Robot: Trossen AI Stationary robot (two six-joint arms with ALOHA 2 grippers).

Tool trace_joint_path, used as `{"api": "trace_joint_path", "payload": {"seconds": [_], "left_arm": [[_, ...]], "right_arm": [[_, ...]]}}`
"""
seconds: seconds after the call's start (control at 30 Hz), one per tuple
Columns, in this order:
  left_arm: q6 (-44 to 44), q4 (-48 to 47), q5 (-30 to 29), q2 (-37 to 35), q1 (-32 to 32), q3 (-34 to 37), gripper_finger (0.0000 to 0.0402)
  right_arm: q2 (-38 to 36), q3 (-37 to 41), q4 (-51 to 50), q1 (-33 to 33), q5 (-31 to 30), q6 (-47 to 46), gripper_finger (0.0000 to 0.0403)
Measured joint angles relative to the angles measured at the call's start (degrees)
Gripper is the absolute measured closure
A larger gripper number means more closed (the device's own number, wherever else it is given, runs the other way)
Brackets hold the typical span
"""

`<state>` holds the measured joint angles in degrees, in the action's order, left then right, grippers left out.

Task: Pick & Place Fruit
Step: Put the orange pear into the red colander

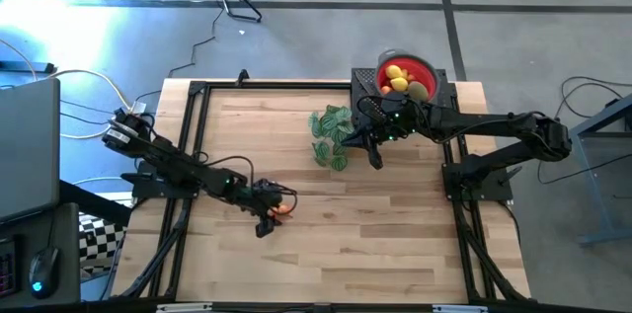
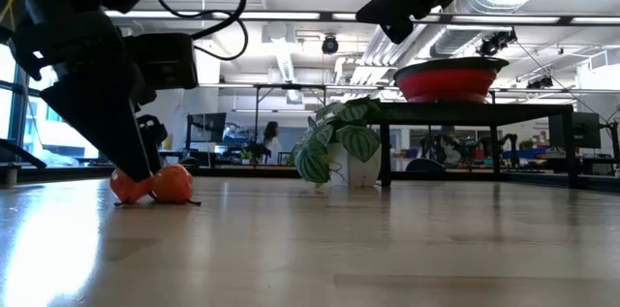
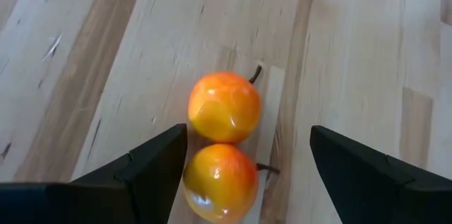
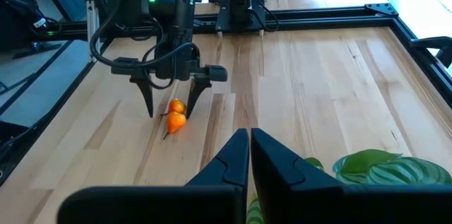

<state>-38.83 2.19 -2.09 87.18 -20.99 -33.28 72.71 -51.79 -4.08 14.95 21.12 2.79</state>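
Note:
Two small orange fruits with dark stems (image 3: 224, 107) (image 3: 220, 181) lie side by side on the wooden table, also seen in the high view (image 1: 283, 208) and the low view (image 2: 172, 183). My left gripper (image 3: 248, 131) is open and points down, one finger on each side of the pair. My right gripper (image 4: 249, 136) is shut and empty, up in the air over the green leafy plant (image 1: 331, 135) near the red bowl (image 1: 427, 68). The bowl holds several yellow, red and orange fruits (image 1: 397, 76). My left gripper stands astride the two fruits from above. One finger (image 3: 166, 157) lies right against the side of the nearer fruit (image 3: 194, 178), but I cannot tell whether it touches it. Both fruits rest on the table.
The bowl stands on a raised black stand (image 2: 465, 108) at the table's far right corner. The leafy plant stands in a white pot on the table beside it. A black frame (image 1: 193, 116) runs along the table's edges. The middle and near part of the wood is bare.

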Motion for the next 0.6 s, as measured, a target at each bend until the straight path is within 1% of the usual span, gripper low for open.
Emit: {"api": "trace_joint_path", "payload": {"seconds": [0.6], "left_arm": [[5.0, -7.6, 0.3, 0.0, -0.1, 0.0, 0.0105]], "right_arm": [[0.0, 0.0, 0.0, 0.0, 0.1, -0.1, 0.0394]]}}
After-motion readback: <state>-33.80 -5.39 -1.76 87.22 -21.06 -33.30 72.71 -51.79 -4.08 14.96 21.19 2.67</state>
